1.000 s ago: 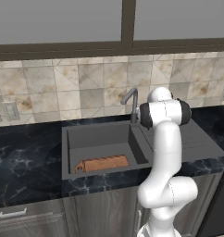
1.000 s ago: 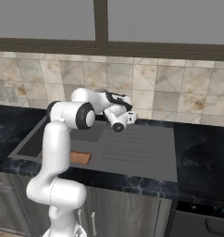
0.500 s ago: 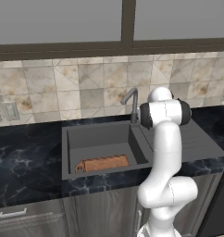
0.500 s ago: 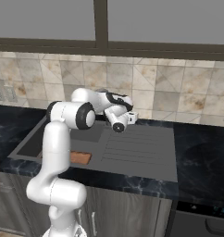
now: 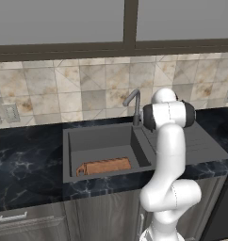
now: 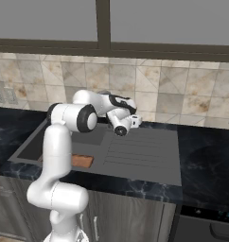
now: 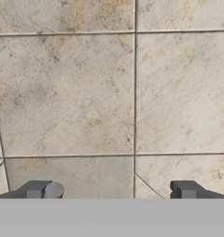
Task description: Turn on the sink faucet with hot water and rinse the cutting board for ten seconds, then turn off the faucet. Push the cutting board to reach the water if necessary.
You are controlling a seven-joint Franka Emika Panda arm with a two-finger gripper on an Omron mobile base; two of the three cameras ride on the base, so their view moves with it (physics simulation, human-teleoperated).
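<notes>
No readable text, label, brand, number or sign anywhere in these views.

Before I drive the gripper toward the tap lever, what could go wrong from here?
1. The hand view faces the backsplash tiles with the gripper open, so you would be steering to the sink faucet without seeing it and could hit the wall or spout.
2. The cutting board lies at the front of the sink, away from the spout; no water is running, and the stream may well miss it unless it is pushed back.
</notes>
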